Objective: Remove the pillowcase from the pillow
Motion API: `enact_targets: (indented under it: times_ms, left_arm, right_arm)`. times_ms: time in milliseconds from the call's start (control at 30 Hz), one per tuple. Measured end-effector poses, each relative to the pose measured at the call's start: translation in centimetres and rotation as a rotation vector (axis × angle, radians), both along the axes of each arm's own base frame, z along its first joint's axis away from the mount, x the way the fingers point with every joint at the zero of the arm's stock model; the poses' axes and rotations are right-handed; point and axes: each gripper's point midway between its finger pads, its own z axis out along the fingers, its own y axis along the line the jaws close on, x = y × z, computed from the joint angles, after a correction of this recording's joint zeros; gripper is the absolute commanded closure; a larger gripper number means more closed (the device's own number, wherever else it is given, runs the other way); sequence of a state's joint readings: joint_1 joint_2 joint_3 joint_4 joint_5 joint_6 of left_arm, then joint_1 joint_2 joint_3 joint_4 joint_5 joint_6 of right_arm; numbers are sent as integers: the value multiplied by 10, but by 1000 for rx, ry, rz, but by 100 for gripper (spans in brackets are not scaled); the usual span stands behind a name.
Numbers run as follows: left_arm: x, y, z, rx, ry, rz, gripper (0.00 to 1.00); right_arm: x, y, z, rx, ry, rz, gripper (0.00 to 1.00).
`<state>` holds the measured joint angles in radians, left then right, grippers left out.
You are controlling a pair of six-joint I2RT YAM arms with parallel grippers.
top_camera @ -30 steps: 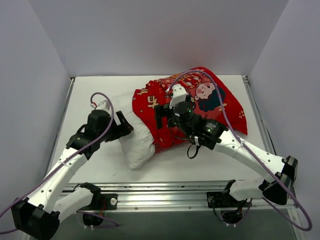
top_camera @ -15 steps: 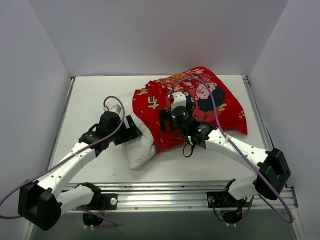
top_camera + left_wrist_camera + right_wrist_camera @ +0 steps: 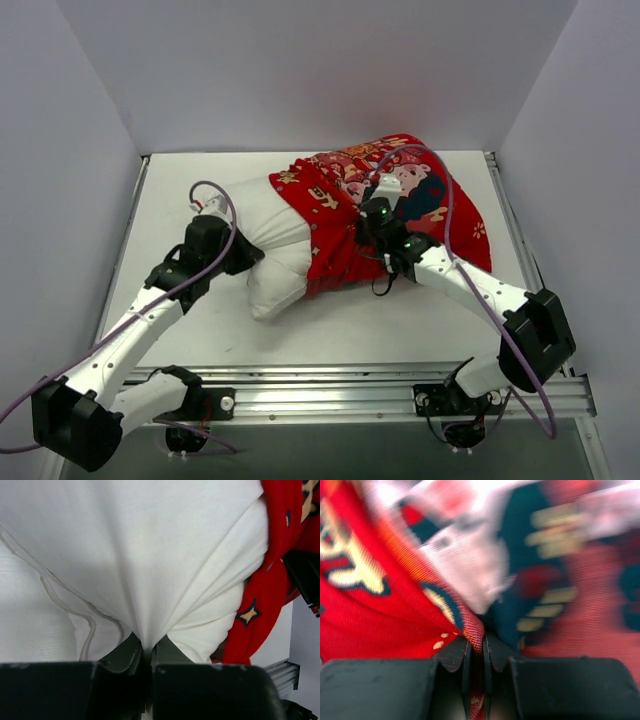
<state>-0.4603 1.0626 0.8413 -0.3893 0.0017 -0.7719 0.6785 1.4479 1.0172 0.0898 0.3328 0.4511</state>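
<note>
Status: partway, maybe a third to half done by my read. The left end of the pillow [image 3: 268, 255] is bare and out. The rest is inside the pillowcase [image 3: 445, 215]. The case's open hem is bunched around the pillow's middle, running from the far edge to the near edge.

Left gripper [image 3: 147, 652]: fingers together, pinching a fold of white pillow fabric at the exposed end. Creases fan up from the pinch.

Right gripper [image 3: 475, 652]: fingers clamped on a raised ridge of red printed case fabric. That view is blurred, but the fold clearly runs between the fingers. In the top view this gripper sits on top of the case, next to the cartoon-child print. I can't tell if it caught the case only or some pillow underneath too.

Location: both lie on the white surface [image 3: 450, 325], centre to right. The pillow's bare end points near-left and the covered end points to the far-right corner.

Look:
- The case is thin and bright red, with gold characters and small gold motifs, and the cartoon print faces up.
- It is gathered and wrinkled near the hem and smoother toward the closed end.
- The pillow is plump and white, with a corded seam showing in the left wrist view. No logo is visible.

Left to do: the covered part has to come out. The bare end and the case's middle are pinched, so it looks set for an opposing pull.
</note>
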Motion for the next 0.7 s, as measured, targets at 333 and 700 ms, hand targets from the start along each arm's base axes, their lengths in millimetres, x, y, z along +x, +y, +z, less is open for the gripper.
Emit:
enact_targets:
  times_ms: [333,700]
  left_arm:
    - [15,74,86,-58,-110,133,98]
    - [-20,75,70,-102,-10,71,57]
  right_arm:
    - [38,-117,28,296,77,-251,100]
    - [-3,-133,47,388,125,-109,83]
